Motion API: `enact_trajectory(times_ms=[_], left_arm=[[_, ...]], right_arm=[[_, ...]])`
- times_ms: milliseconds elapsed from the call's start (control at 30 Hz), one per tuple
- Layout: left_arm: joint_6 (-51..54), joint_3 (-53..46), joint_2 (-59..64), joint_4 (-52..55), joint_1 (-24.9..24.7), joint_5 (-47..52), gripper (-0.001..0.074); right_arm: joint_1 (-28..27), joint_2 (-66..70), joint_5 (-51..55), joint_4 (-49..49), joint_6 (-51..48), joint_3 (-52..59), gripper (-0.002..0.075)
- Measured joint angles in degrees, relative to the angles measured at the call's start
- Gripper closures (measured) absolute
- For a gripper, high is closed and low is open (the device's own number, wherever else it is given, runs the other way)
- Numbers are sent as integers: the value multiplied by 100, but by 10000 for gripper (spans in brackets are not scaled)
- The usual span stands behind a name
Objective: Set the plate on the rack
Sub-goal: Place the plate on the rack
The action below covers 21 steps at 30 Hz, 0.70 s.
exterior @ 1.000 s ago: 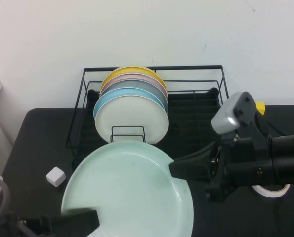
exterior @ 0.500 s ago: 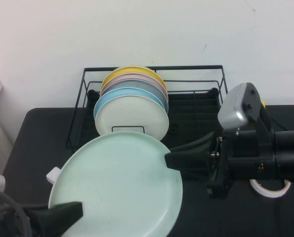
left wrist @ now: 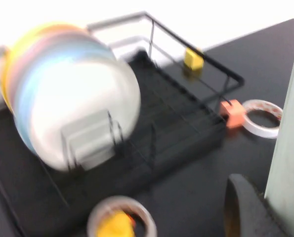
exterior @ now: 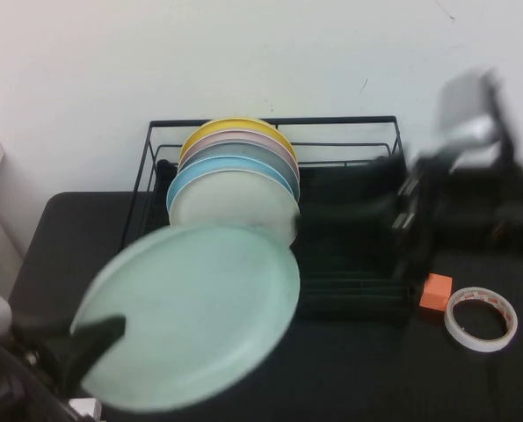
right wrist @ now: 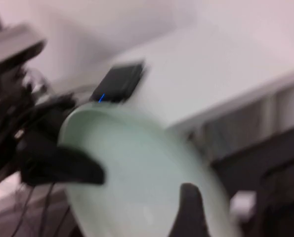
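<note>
The pale mint-green plate [exterior: 195, 312] hangs tilted above the table, in front of the black wire rack [exterior: 270, 121]. My left gripper [exterior: 98, 338] is shut on the plate's near left rim. In the left wrist view the plate's edge [left wrist: 290, 123] stands right beside one finger [left wrist: 240, 207]. My right gripper [exterior: 358, 215] is blurred over the rack's right half, apart from the plate and open. In the right wrist view the plate [right wrist: 137, 168] shows beyond one finger [right wrist: 191, 212].
Several plates (yellow, pink, grey, blue, white [exterior: 235, 207]) stand upright in the rack's left half. An orange block [exterior: 436, 291] and a tape roll [exterior: 481, 318] lie right of the rack. A white cube [exterior: 85, 409] sits at the front left. A second tape roll [left wrist: 119, 222] lies near the rack.
The right gripper has let go of the plate's right rim and swung up and back over the rack. The left gripper has carried the plate left and higher.
</note>
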<state>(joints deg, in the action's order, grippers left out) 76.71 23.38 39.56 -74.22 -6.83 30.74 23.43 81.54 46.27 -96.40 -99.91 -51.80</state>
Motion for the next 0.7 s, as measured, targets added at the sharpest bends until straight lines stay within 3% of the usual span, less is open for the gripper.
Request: enact_trajectory(times_ms=[100,200,300,367,433,700], left_arm=[[671,324,0,-24,0,-59,646],[1139,691,22,-24,0,-122,646],[1362,1152,197,-24,0,-125,646],[1391,1445,381,-37,0,-125,646],[1456,1757,660,-37,0,-125,646],[2099,3011,2250,122,0,355,646]], right_arm=[[-437,-299,163,0,147,-253,251],[-912,-658,396,0,246,-393,332],[-1362,-1063,635,251,259,-441,487],[-1577,-1369,715,930,209,-446,610],[-1677,-1663,697,1812,236,-446,672],[-1720,-2273,675,5078,2407,-446,721]])
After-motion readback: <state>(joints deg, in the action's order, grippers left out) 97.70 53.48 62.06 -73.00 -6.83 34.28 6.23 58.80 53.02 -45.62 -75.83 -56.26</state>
